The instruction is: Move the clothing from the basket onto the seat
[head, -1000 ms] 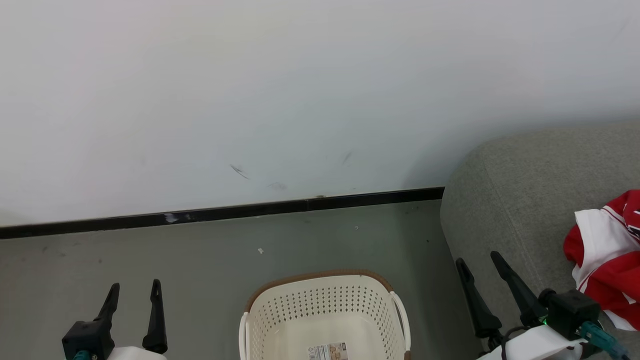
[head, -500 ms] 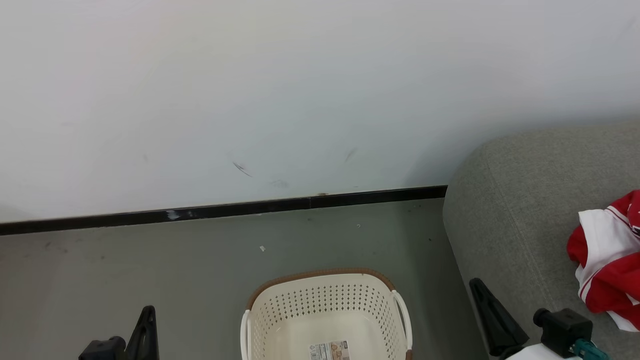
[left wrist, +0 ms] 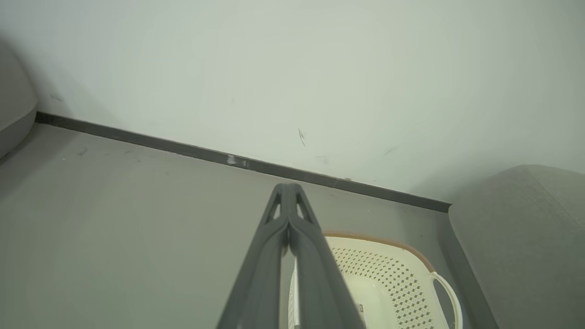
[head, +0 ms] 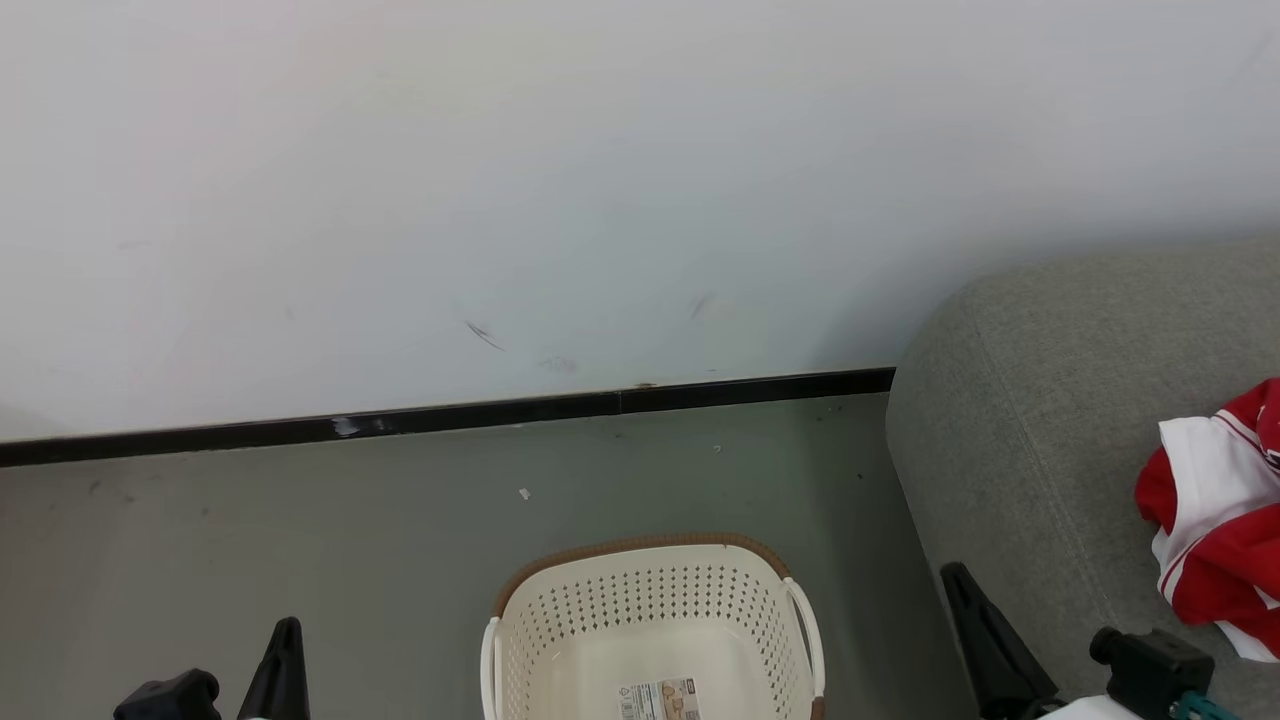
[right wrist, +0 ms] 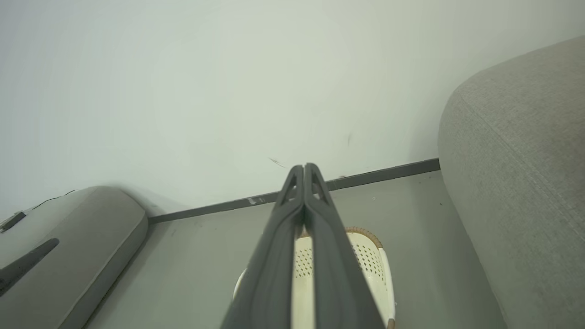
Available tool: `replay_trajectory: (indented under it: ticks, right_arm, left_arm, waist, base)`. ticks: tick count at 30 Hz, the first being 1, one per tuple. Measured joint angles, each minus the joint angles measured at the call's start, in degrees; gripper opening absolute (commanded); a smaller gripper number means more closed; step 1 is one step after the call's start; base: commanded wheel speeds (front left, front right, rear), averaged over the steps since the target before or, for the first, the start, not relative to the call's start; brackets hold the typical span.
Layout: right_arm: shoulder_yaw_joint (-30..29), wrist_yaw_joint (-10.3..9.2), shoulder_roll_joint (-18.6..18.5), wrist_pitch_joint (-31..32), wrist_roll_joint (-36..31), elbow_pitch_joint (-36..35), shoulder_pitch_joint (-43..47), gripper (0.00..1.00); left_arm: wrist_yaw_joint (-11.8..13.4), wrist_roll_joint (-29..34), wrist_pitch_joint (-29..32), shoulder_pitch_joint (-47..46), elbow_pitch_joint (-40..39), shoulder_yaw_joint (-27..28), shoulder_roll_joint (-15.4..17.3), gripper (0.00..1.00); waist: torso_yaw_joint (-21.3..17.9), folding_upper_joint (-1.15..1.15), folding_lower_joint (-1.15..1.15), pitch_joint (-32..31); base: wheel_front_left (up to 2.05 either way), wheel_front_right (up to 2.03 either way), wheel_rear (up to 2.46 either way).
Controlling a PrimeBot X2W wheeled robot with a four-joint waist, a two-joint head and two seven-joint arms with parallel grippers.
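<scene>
Looks pretty much done to me. The basket (head: 650, 600) sits on the floor (head: 400, 520) by the wall, and the part of its bottom I can see is bare, nothing red in there. Its near end is cut off by the bottom edge of the head view, so I can't swear there's no stray piece hiding there. The clothing (head: 1210, 530) is bunched in a red and white heap on the sofa (head: 1020, 400), way over at the right, well apart from the basket. It runs out of the picture, so no idea how many pieces it is.

Both claws are empty. The left claw (left wrist: 288, 187) has its fingers pressed together, just left of the basket. The right claw (right wrist: 304, 167) is the same deal, fingers together on nothing, between the basket and the sofa. My guess is there's nothing left to carry.

Writing: there's a sticker (head: 657, 702) on the basket bottom with what looks like a barcode and a little picture, but the print is way too small to read. On the clothing I only see white panels and thin stripes. A dark bit at the very edge could be lettering, but I can't read it.
</scene>
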Motion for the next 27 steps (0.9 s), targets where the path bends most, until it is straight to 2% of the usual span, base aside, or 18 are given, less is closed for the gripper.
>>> replay_trajectory:
  ticks: [5,21,27]
  right_arm:
    - [-1.47,-0.01,-0.01,1.08,5.57,0.09,0.15,0.00]
    - [-2.38,-0.01,-0.81,3.82,19.13,1.63,-0.31,0.00]
    - [-3.13,-0.01,-1.72,4.87,24.53,2.68,-1.27,0.00]
  left_arm:
    - [-1.03,-3.05,0.87,-0.01,-0.04,1.02,-0.33,0.00]
    - [-4.49,-12.62,3.96,-0.16,-0.10,3.92,-1.92,0.00]
    - [-5.56,-16.42,5.22,-0.41,-0.05,5.08,-2.48,0.00]
  waist:
    - [0.05,0.00,0.08,0.04]
    - [0.14,0.00,0.71,-0.27]
    - [0.15,0.00,0.79,-0.38]
  base:
    - [0.00,0.00,0.00]
    - [0.00,0.00,0.00]
    - [0.00,0.00,0.00]
